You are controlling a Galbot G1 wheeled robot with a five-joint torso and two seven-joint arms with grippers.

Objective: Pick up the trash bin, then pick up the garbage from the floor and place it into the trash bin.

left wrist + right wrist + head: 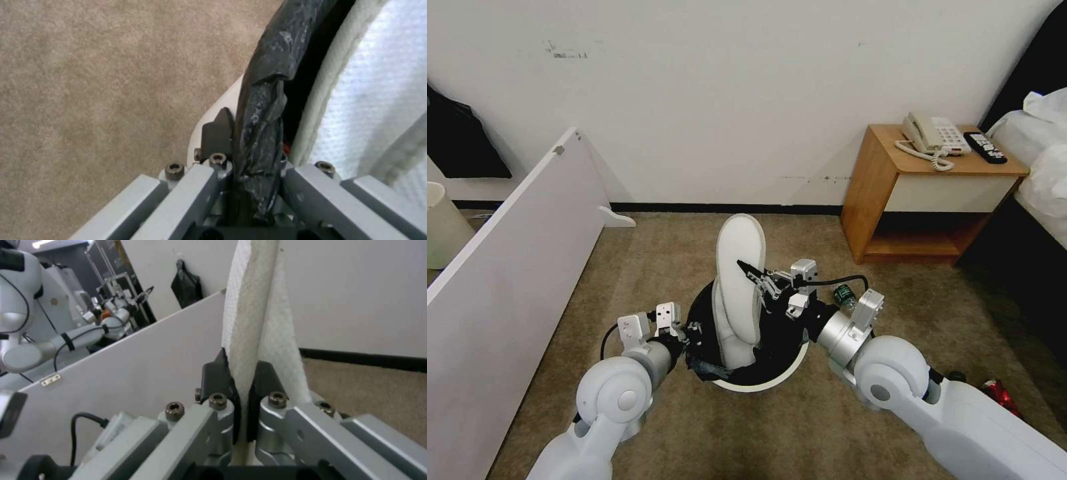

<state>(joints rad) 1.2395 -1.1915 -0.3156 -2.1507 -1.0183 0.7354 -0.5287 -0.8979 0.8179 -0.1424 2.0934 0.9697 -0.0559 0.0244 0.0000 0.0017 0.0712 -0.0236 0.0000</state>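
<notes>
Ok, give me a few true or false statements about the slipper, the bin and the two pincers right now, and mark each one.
1. The right pincer is shut on the white slipper. True.
2. The slipper lies flat on the carpet. False: it stands upright in the trash bin.
3. The left pincer grips the bin's bag-covered rim. True.
4. The phone sits on the floor. False: it is on the wooden nightstand.

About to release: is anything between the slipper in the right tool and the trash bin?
Nothing visible. The right tool pinches the slipper upright, its lower end already inside the trash bin, whose rim the left tool clamps.
</notes>
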